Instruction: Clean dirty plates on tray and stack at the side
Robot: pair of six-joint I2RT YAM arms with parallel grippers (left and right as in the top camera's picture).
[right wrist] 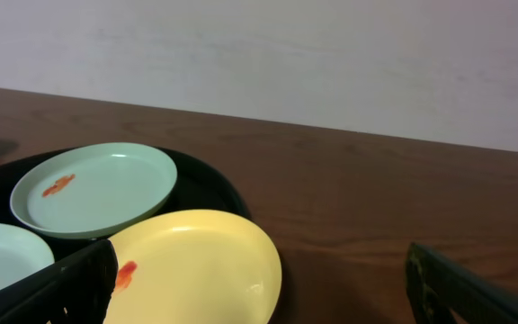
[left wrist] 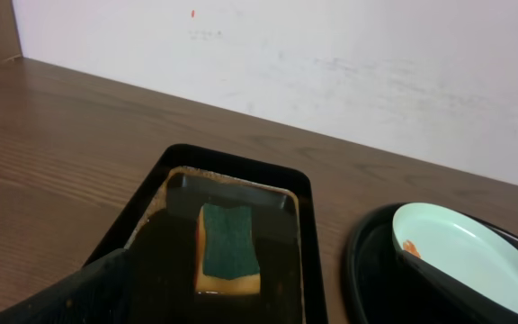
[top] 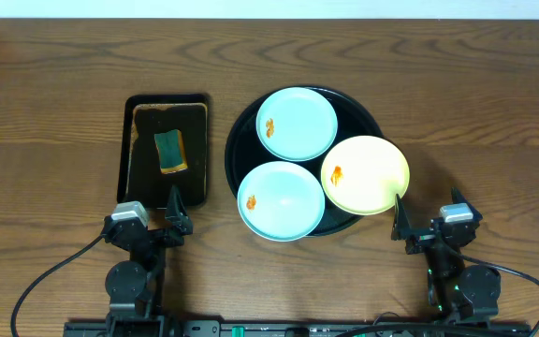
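Wooden table (top: 45, 112) — three orange-smeared plates (top: 296, 124), two blue-green, one yellow, on black tray (top: 358, 110) — left hand (top: 154, 201), right hand (top: 427, 211) spread.

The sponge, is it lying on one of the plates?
No, the sponge lies in the small rectangular tray, off to the side of the round tray.

A wooden desk (top: 45, 122) carries a small tray (top: 124, 150), black and rectangular, left of centre. A sponge (top: 170, 151), green on top and yellow beneath, lies flat near the middle of its glossy brownish floor. A pale wall (left wrist: 331, 54) rises behind the desk.
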